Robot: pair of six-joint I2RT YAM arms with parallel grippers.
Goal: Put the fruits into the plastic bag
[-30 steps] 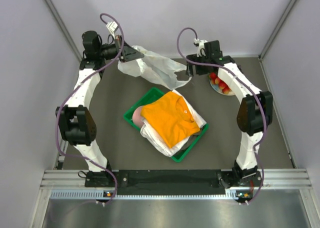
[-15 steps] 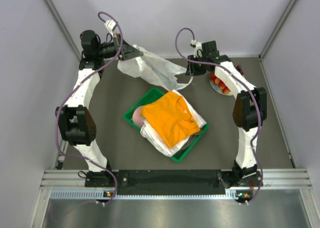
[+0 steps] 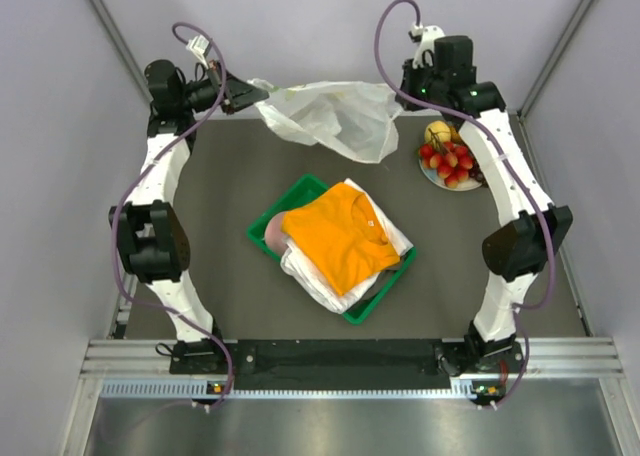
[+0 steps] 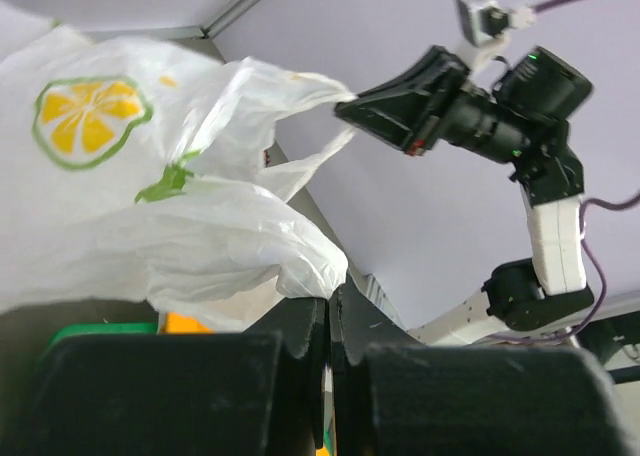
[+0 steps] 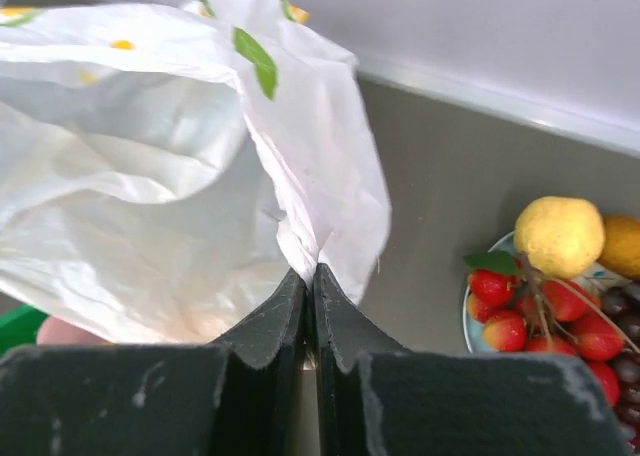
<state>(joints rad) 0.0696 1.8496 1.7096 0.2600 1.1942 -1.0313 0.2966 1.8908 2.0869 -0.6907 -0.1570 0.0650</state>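
Well, the bag (image 3: 335,116) hangs stretched beyond the tray (image 3: 375,301), left gripper (image 4: 328,301) and right gripper (image 5: 311,274) each pinched shut on its rim. Thin, slippery film, probably quick to tear: grip bunched folds. The fruits (image 3: 450,156) lie beyond the tray's right side, light, bruisable

White bag (image 3: 335,116) hangs spread; fruits (image 3: 452,158) heaped far R.
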